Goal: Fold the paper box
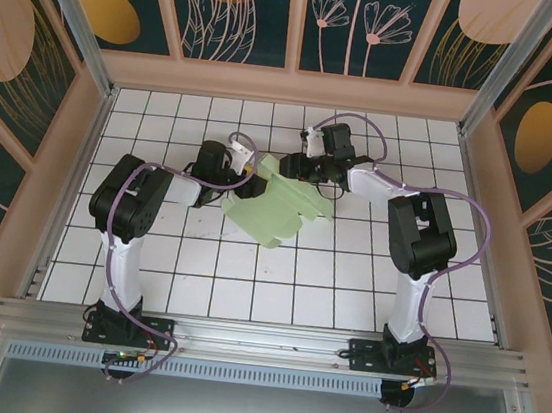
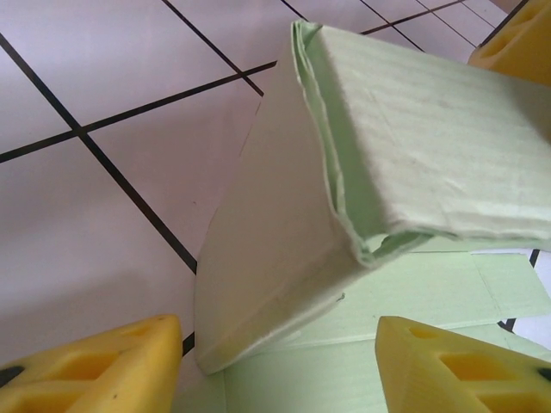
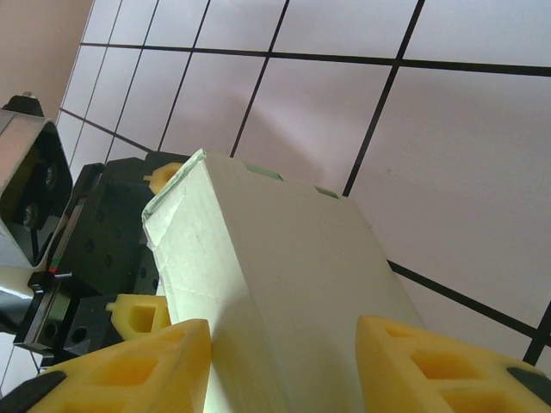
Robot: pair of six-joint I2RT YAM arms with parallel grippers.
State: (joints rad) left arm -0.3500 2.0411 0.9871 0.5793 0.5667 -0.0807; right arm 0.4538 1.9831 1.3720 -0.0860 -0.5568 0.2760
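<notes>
Thin, light, easily creased: pinch the paper box (image 1: pixel 275 212) along a fold. Left gripper (image 2: pixel 275 327) spread apart; right gripper (image 3: pixel 282 325) part open around a raised wall.

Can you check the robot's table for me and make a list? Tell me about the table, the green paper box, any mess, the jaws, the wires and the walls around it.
Surface: white tiled table with black grid lines; looks clean.
Job's things: the paper box, pale green card, partly folded with one side raised, lying between the two arms.
Clutter: nothing seen.
Grippers: left gripper, jaws open with a folded edge of the box just ahead of them; right gripper, jaws part open around a raised fold of the box.
Cables: purple cables run along both arms, looping clear of the box.
Surroundings: flower-patterned walls on three sides; metal rail at the near edge.
</notes>
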